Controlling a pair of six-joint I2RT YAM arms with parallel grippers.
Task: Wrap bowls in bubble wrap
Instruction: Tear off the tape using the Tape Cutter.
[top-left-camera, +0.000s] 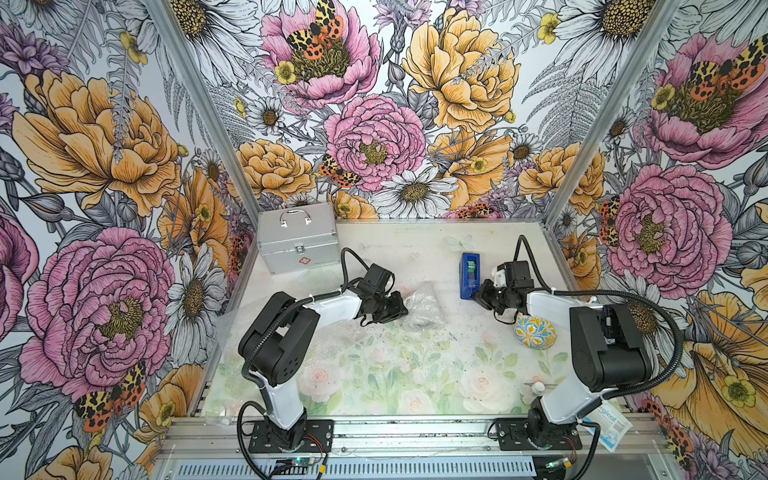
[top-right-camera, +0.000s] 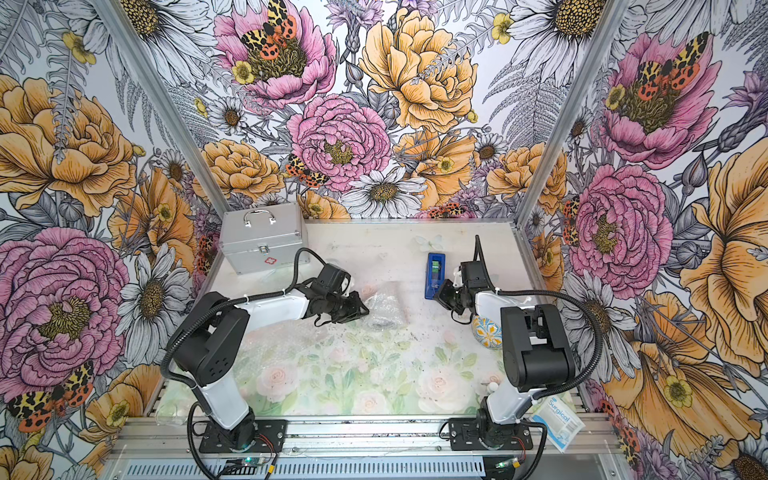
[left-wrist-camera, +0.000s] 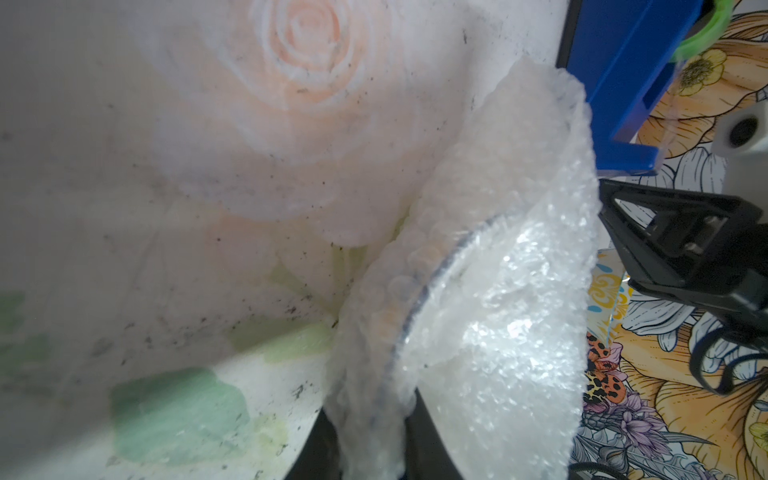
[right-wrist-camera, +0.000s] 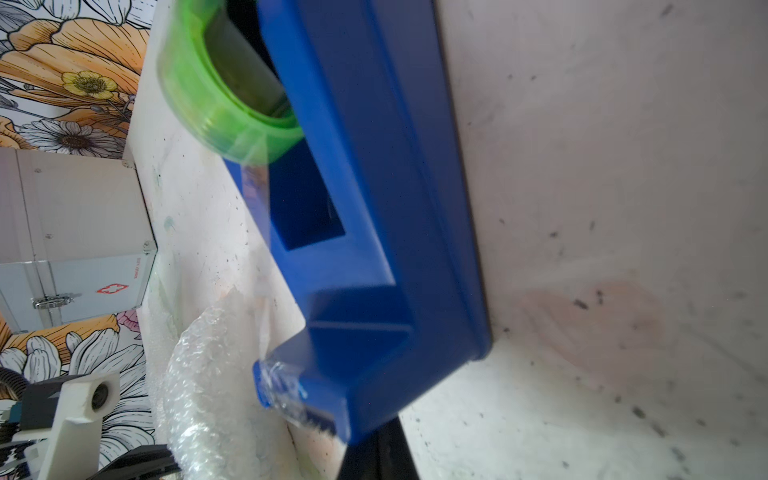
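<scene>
My left gripper (top-left-camera: 401, 309) (top-right-camera: 360, 309) is shut on a crumpled bundle of bubble wrap (top-left-camera: 426, 309) (top-right-camera: 384, 311) at mid-table. In the left wrist view the wrap (left-wrist-camera: 498, 332) is pinched between the dark fingers (left-wrist-camera: 314, 440), and a bowl's curved dark rim (left-wrist-camera: 419, 299) shows through it. A bare blue, white and yellow bowl (top-left-camera: 535, 331) (top-right-camera: 487, 332) lies on the table beside the right arm. Another bubble wrap sheet (top-left-camera: 332, 336) lies flat under the left arm. My right gripper (top-left-camera: 476, 296) (right-wrist-camera: 380, 457) is shut at the near end of the blue tape dispenser (top-left-camera: 469, 274) (right-wrist-camera: 374, 208).
A silver case (top-left-camera: 297, 241) stands at the back left. A white packet (top-left-camera: 609, 419) and a small white bottle (top-left-camera: 539, 388) lie by the right arm's base. The dispenser holds a green tape roll (right-wrist-camera: 216, 91). Patterned walls close three sides.
</scene>
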